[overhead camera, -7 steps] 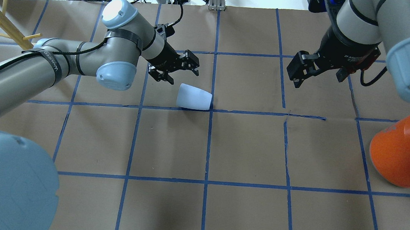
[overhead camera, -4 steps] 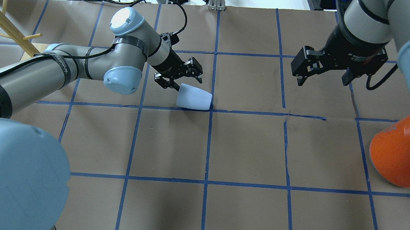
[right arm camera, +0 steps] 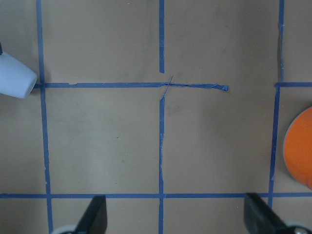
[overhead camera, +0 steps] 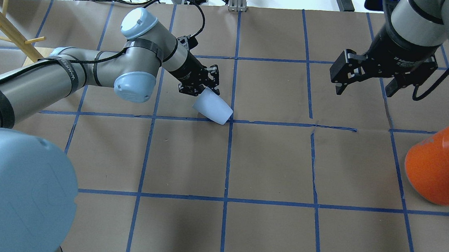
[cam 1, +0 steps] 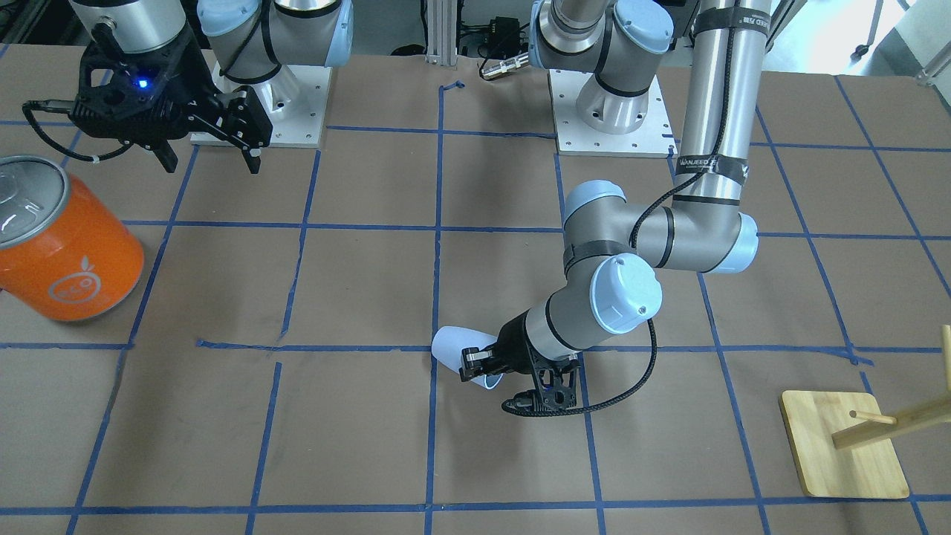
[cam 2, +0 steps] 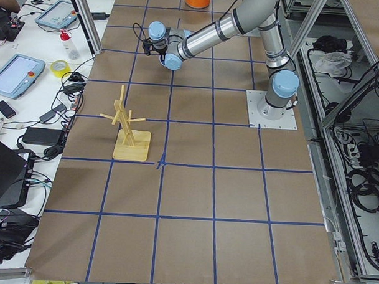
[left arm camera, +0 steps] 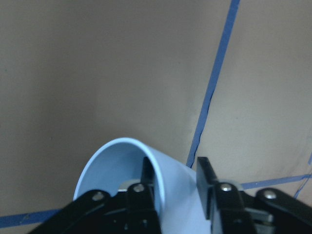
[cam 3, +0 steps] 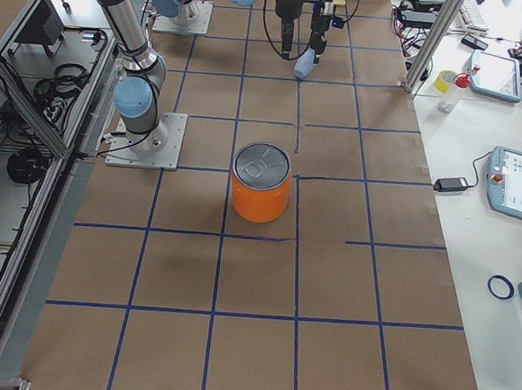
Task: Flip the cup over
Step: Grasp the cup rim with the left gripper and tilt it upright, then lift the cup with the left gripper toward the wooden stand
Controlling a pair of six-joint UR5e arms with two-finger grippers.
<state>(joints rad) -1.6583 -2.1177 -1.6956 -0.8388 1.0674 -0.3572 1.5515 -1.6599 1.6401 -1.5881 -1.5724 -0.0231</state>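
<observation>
Right now the left pincer (left arm camera: 175, 181) is clamped on the rim of the small pale lavender-blue plastic cup (overhead camera: 214, 108). The left wrist view shows one finger (left arm camera: 147, 171) inside the mouth and the other outside the wall. The cup lies tilted on the brown paper-covered desk (overhead camera: 270, 167), with its rim end raised toward the pincer. Its narrow base is low beside a crossing of the blue tape lines (overhead camera: 228, 159); I cannot tell whether the base touches the paper. The right pincer (overhead camera: 363, 92) hangs with its fingers apart and empty, well apart from the cup and near the large orange can with a silver lid (overhead camera: 436, 171).

As I judge it, the danger is the thin hold. A smooth wall pinched at one spot may pivot or slip as the wrist turns, and the cup could then drop and roll. If the base drags on the paper, it could lever the rim out of the grip.
</observation>
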